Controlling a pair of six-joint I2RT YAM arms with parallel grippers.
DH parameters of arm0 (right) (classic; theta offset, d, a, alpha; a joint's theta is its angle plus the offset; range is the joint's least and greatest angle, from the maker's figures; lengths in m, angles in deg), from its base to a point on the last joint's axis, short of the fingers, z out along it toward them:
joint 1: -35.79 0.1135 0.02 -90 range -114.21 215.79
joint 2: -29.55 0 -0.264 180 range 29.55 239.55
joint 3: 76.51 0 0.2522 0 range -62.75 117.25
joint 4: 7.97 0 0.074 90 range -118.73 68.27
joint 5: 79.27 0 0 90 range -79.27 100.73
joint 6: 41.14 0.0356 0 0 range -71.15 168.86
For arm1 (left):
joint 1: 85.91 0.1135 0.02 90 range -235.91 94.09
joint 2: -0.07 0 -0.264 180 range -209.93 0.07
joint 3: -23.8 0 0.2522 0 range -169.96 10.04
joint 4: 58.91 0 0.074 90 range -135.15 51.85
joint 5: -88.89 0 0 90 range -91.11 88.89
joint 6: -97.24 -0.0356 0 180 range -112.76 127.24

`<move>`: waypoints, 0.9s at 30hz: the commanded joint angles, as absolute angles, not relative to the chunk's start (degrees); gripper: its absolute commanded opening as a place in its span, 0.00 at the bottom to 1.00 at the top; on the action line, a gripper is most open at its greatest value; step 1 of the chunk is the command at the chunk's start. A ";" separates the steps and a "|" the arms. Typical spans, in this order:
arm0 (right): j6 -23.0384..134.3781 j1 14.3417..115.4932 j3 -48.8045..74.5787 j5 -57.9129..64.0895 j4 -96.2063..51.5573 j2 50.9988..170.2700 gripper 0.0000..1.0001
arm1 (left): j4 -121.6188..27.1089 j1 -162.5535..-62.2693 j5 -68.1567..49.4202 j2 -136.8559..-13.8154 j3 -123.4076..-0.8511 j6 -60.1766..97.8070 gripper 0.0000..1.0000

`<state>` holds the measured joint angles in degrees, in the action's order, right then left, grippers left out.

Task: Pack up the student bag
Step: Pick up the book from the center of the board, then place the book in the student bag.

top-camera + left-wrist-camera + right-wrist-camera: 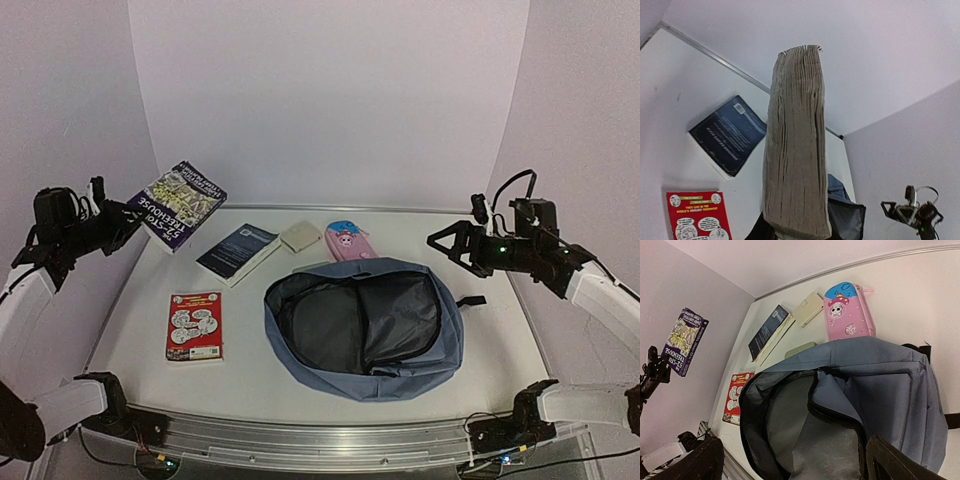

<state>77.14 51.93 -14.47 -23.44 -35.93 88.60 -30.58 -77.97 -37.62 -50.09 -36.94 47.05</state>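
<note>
Book (795, 145) fills our near view, clamped in left jaws (128, 222), aloft. Right jaws (447, 243) gape wide, empty. Bag (365, 325) lies unzipped on table (500, 340), below right jaws, well right of left jaws. We fear: edge grip lets heavy book pivot, slip; limp rim snags it.

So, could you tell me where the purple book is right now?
The purple book is at the far left of the top view, held in the air by the left gripper, left of the dark blue book.
</note>
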 commanded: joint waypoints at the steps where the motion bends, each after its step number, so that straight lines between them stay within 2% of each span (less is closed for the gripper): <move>1: 75.62 51.83 -10.75 -30.61 -34.82 90.53 0.98 | -28.66 -78.88 -55.72 -50.79 -43.23 41.46 0.00; 7: 76.77 51.88 -10.13 -28.05 -36.68 92.02 0.98 | -21.54 -92.34 -51.59 -56.30 -48.94 38.07 0.00; 13: 74.75 51.92 -11.97 -16.13 -45.27 94.38 0.98 | -29.16 -101.06 -56.39 -62.40 -47.34 45.14 0.00; 19: 74.90 51.89 -17.52 -17.49 -46.07 95.81 0.98 | -26.20 -106.05 -57.75 -69.32 -46.66 45.07 0.00; 27: 75.58 52.00 -22.46 -20.99 -42.49 96.54 0.98 | -29.35 -110.75 -56.28 -77.45 -44.02 46.21 0.00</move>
<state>75.81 51.95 -20.44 -19.04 -45.67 95.82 -23.50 -109.21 -54.37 -76.21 -44.15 45.07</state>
